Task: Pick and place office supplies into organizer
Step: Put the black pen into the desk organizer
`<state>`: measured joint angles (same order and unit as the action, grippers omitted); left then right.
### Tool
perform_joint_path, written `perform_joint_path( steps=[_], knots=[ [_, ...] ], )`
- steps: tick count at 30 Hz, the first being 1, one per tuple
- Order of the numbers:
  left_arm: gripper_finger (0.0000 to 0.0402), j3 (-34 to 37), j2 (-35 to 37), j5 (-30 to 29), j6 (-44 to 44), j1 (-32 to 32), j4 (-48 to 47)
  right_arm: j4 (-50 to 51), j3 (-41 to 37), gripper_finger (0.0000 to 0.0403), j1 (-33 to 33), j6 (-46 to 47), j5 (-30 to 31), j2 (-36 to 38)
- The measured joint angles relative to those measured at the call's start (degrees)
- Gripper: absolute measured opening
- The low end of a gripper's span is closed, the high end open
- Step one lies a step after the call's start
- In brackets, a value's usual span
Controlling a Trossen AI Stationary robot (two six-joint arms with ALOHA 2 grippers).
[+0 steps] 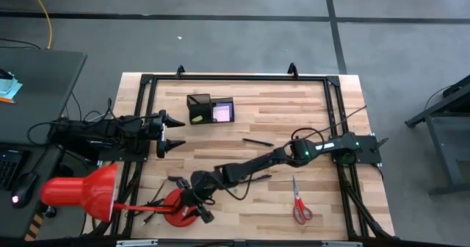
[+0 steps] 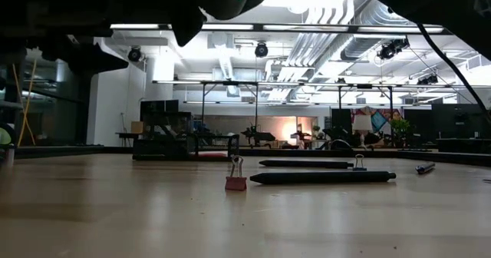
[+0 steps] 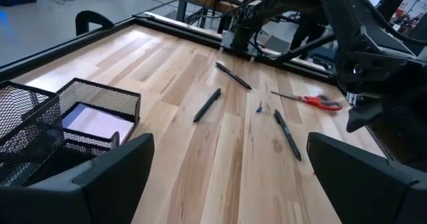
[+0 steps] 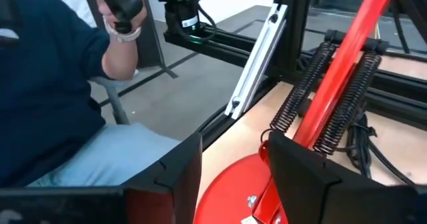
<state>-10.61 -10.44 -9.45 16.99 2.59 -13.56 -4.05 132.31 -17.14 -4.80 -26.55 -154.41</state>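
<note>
Lying flat: red-handled scissors (image 1: 300, 206); black mesh organizer (image 1: 210, 109) holds pink pad (image 1: 222, 112).

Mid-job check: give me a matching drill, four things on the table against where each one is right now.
Things:
1. scissors
2. organizer
3. left pincer
4. right pincer

Places:
A. over the red lamp base, near edge
B. open, just left of the organizer
C. far side of the table, left of centre
D. near edge, right of centre

Pairs: 1-D, 2-C, 3-B, 4-A
</note>
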Motion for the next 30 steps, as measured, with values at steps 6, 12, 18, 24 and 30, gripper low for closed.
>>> perform_joint_path(
  steps=[6, 12, 18, 24, 30],
  knots=[
    [0.0379, 0.0, 0.1, 0.0, 0.0, 0.0, -1.2, 2.5, -0.1, 0.0153, 0.7, -0.3, -1.0, -0.1],
    [0.0383, 0.0, 0.1, 0.0, 0.0, 0.0, -1.2, 1.8, -0.2, 0.0149, 1.0, -5.8, -3.0, 3.2],
    [0.0381, 0.0, 0.1, -0.2, 0.0, 0.0, 0.2, 5.5, -0.1, 0.0149, 2.6, -5.8, -12.2, 11.8],
    [0.0383, 0.0, 0.1, -0.2, 0.4, 0.0, 0.1, 5.7, -0.1, 0.0152, 6.9, -1.0, -15.4, 16.6],
    [0.0379, 0.0, 0.1, 1.2, 1.1, 0.0, -0.6, 1.1, 0.0, 0.0154, 10.9, -1.5, -17.0, 21.7]
  ],
)
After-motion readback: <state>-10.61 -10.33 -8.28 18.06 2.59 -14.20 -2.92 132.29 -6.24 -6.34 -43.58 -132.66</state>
